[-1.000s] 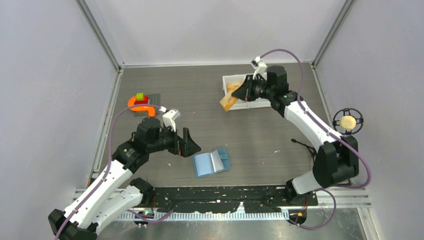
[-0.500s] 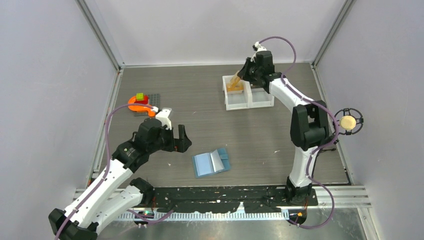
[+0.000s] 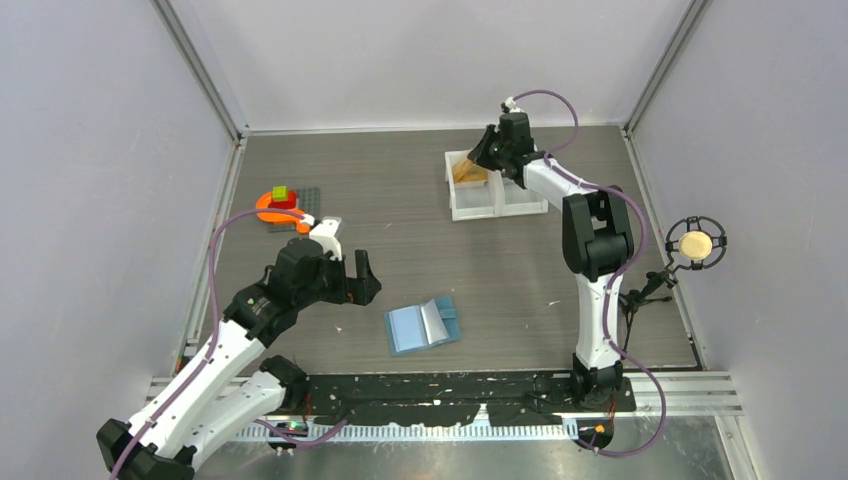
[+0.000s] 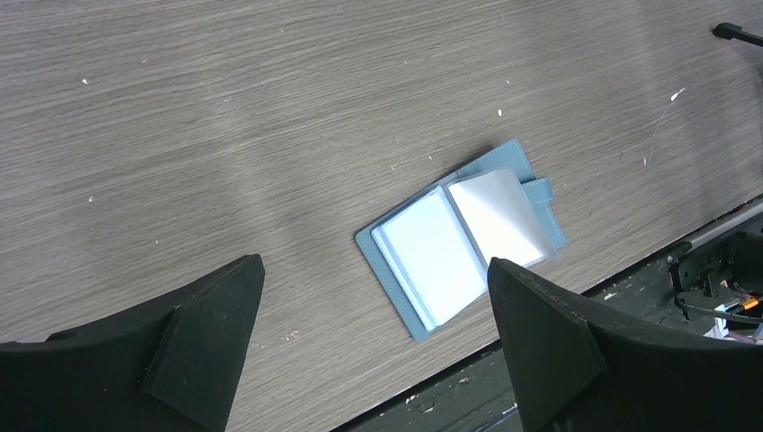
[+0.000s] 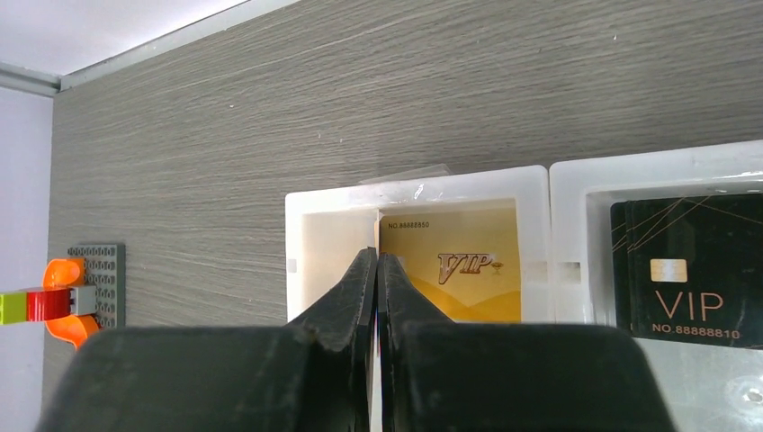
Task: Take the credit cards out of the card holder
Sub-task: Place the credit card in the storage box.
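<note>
Right gripper (image 5: 376, 261) shut tight over the tray (image 5: 418, 184), maybe nipping the gold card (image 5: 459, 265); left gripper (image 4: 373, 263) gapes empty above the wallet (image 4: 432, 256); cards look thin, stiff and slippery, best pinched edgewise.

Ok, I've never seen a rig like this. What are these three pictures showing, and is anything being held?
Two robot arms stand at the near edge of a table. The overhead picture shows both; the other two come from a camera on each wrist, looking past that gripper's black fingers. The left gripper is open and empty, near a blue wallet lying open on the table. The right gripper is shut at a white tray: a gold card in its left compartment, a black card in the right. Whether it grips the gold card I cannot tell. At far left lie toy bricks.
</note>
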Controlling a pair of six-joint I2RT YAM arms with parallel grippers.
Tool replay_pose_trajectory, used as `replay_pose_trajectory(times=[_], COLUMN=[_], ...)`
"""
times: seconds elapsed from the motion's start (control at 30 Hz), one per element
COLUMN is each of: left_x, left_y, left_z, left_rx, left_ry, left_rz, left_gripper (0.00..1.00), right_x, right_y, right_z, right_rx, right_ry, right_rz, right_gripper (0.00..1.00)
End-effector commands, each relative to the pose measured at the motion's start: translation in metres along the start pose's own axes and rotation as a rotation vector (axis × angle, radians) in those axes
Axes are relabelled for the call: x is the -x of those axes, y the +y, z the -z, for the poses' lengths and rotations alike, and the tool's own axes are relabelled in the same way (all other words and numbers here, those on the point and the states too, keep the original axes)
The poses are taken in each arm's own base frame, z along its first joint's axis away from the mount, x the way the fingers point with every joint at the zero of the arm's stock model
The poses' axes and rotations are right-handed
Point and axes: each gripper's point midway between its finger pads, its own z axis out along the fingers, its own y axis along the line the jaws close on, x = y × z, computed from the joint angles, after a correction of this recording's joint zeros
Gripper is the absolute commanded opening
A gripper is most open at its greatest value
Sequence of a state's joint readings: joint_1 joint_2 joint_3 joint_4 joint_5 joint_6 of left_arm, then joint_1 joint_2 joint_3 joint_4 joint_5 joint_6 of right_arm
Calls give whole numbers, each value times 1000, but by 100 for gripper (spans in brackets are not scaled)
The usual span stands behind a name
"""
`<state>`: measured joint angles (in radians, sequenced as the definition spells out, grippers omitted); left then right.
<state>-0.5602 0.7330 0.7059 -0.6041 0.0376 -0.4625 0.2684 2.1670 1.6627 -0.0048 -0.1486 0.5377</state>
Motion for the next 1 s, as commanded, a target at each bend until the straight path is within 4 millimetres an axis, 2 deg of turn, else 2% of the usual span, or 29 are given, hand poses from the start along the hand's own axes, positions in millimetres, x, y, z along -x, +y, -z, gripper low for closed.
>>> replay_pose_trajectory(times=[0.0,0.2,0.4,0.6,0.73,0.83,0.97], left_x=[10,10,8,-3,-12,-19,-31], left_y=[0,0,2,6,7,9,9], left_z=[0,0,-1,-8,-14,-17,-20], left_rx=[3,2,12,32,38,43,47], left_ry=[-35,-31,-26,13,43,65,115], left_rz=[-15,-14,-1,34,70,94,127], left_gripper=[100,100,100,100,100,100,100], right_x=[42,39,51,78,84,79,58], right_y=[22,15,14,22,30,39,50], right_z=[-1,-4,7,42,66,84,113], right_rx=[50,27,-8,-56,-65,-34,-8], right_ry=[-132,-134,-151,-161,-142,-113,-74], right_rz=[-28,-27,19,100,143,141,140], right_gripper=[8,20,32,38,40,39,39])
